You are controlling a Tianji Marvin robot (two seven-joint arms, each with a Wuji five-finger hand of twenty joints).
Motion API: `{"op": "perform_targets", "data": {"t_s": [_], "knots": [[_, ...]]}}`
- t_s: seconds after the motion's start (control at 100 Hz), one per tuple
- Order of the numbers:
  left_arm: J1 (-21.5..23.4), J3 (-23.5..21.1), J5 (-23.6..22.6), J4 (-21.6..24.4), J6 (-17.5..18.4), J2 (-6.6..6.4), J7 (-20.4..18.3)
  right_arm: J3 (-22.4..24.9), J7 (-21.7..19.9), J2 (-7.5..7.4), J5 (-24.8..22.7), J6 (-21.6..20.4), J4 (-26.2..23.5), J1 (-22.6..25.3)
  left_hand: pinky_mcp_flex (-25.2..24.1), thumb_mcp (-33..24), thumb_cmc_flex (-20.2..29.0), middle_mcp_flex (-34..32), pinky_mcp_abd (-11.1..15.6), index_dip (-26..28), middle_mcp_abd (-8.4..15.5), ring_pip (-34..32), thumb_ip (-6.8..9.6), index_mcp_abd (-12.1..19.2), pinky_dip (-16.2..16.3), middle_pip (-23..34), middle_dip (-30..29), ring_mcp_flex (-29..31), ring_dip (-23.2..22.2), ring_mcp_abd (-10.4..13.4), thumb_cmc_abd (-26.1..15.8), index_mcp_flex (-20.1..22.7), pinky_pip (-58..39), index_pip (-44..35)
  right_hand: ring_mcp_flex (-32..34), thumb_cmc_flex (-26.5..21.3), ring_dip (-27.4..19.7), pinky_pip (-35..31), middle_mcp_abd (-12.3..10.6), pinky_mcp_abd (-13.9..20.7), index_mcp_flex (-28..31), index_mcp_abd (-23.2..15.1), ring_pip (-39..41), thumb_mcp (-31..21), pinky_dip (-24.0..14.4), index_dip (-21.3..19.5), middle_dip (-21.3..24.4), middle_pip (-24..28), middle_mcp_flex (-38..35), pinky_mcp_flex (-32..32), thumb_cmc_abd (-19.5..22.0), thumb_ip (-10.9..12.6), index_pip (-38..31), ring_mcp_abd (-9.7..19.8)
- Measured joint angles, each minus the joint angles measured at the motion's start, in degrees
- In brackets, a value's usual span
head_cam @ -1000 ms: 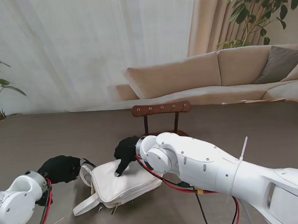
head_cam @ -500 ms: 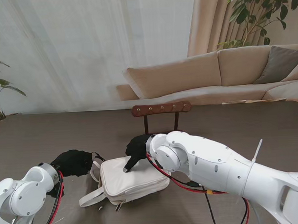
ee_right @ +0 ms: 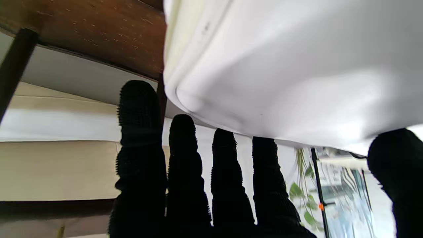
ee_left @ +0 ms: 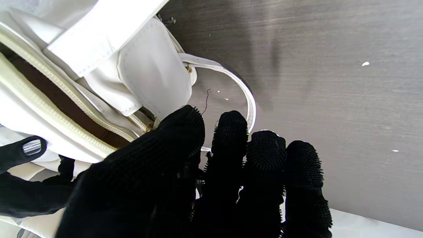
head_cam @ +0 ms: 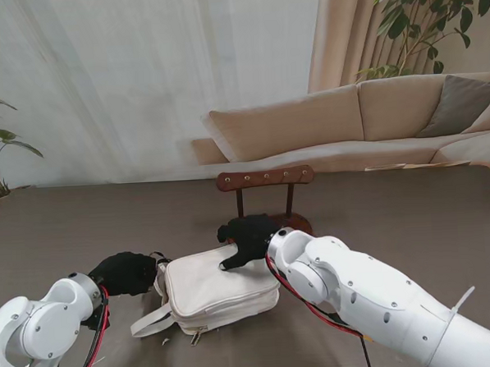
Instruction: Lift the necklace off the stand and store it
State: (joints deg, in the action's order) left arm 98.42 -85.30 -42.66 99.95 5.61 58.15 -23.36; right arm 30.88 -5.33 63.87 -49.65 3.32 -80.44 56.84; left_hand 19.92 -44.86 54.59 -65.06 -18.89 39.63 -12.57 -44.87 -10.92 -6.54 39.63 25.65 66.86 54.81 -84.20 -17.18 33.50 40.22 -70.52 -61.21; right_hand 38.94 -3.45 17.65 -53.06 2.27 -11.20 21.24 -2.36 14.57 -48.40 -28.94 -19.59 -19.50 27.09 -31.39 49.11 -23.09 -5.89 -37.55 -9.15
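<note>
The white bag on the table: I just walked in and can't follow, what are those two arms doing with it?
Both black-gloved hands are on the white bag, which lies on the table in front of a wooden stand. The left hand is at the strap end, where the left wrist view shows the zipper open. The right hand rests on the far edge, fingers spread. No necklace can be made out on the stand or in either hand.

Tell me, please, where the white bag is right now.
In the stand's view, the white bag lies on the table near me, between the left hand and right hand, just in front of the wooden stand.
</note>
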Motion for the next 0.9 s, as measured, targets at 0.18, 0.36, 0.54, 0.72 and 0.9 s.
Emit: {"op": "perform_targets", "data": {"t_s": [0.18, 0.36, 0.54, 0.72, 0.9], "knots": [[0.6, -0.4, 0.0, 0.2, 0.1, 0.00, -0.3, 3.5, 10.6, -0.53, -3.9, -7.1, -1.1, 5.1, 0.0, 0.0, 0.1, 0.0, 0.0, 0.0, 0.0, 0.0, 0.00, -0.1, 0.0, 0.0, 0.0, 0.0, 0.0, 0.0, 0.0, 0.0, 0.0, 0.0, -1.3, -2.2, -1.2, 2.2, 0.0, -2.4, 0.9, -1.1, 0.4, -0.7, 0.4, 0.0, 0.6, 0.5, 0.1, 0.0, -1.2, 1.1, -1.8, 1.6], [0.9, -0.7, -0.1, 0.4, 0.1, -0.02, -0.8, 4.2, 17.3, -0.41, -5.7, -12.6, -2.0, 7.4, 0.0, 0.0, 0.2, 0.0, 0.0, 0.0, 0.0, 0.0, 0.00, -0.1, 0.0, 0.0, 0.0, 0.0, 0.0, 0.0, 0.0, 0.0, 0.0, 0.0, -1.2, -2.2, -2.1, 2.7, -0.3, -1.2, 3.3, -3.7, 0.5, -0.9, 1.6, 0.2, 1.3, 0.6, -0.2, 0.0, -3.1, 1.1, -3.3, 3.0], [1.0, -0.9, -0.1, 0.6, 0.3, -0.03, -0.9, 4.1, 17.7, -0.39, -6.4, -16.1, -3.2, 8.1, 0.0, 0.0, 0.2, 0.0, 0.0, 0.0, 0.0, 0.0, 0.00, -0.1, 0.0, 0.0, 0.0, 0.0, 0.0, 0.0, 0.0, 0.0, 0.0, 0.0, -2.0, -2.2, -3.5, 4.6, -1.2, -0.4, 3.2, -4.0, -0.9, 2.2, 3.5, 2.0, 2.1, 0.6, -0.2, 0.0, -3.0, 1.3, -2.3, 3.5], [1.5, -1.2, 0.0, 1.0, 0.3, -0.06, -1.2, 3.4, 14.1, -0.62, -3.8, -21.0, -3.3, 7.8, 0.0, 0.0, 0.2, 0.0, 0.0, 0.0, 0.0, 0.0, 0.00, -0.1, 0.0, 0.0, 0.0, 0.0, 0.0, 0.0, 0.0, 0.0, 0.0, 0.0, -8.5, 3.8, -6.9, 7.7, -1.5, -1.9, -3.3, -3.8, -5.3, 7.1, 4.7, 5.4, 5.0, -4.6, 3.3, -5.0, -1.0, 2.1, 2.7, 3.8], [1.8, -1.4, 0.0, 1.2, 0.5, -0.11, -1.8, 1.0, 12.6, -1.21, -3.8, -21.7, -3.1, 5.9, 0.0, 0.0, 0.2, 0.0, 0.0, 0.0, 0.0, 0.0, 0.00, -0.1, 0.0, 0.0, 0.0, 0.0, 0.0, 0.0, 0.0, 0.0, 0.0, 0.0, -13.2, 6.1, -8.9, 7.7, -0.8, -6.7, -9.8, 1.2, -8.3, 4.9, 4.7, 8.3, 6.1, -7.7, 8.7, -8.2, -1.1, 2.4, 4.8, 2.5]]}}
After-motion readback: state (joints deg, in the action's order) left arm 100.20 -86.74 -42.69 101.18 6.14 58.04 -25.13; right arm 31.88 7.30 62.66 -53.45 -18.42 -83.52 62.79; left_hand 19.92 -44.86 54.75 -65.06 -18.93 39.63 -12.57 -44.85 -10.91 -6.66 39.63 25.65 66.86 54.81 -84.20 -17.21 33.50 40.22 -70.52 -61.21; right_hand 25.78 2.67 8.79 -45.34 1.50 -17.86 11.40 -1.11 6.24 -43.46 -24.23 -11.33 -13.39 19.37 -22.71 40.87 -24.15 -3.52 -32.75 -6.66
